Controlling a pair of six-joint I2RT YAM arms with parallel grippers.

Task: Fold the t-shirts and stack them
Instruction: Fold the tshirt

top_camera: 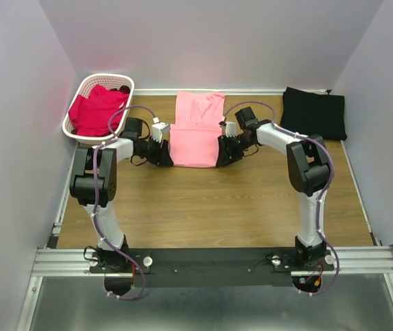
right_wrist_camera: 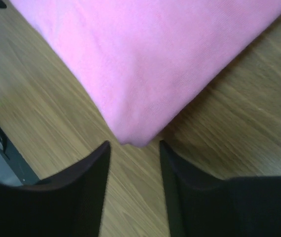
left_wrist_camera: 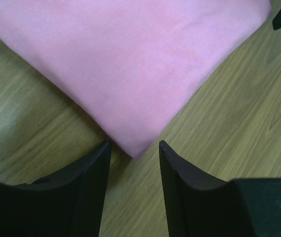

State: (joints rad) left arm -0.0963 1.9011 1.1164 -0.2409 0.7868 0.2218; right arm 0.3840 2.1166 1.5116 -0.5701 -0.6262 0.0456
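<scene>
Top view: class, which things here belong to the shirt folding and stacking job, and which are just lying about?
Belong to the job: pink t-shirt, black t-shirt, red t-shirts.
Just lying about: white basket holding the red ones, wooden table.

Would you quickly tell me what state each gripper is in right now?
Left gripper: open, jaws apart at a corner of the pink t-shirt, not clamped.
Right gripper: open, jaws apart at another corner of it, holding nothing.
</scene>
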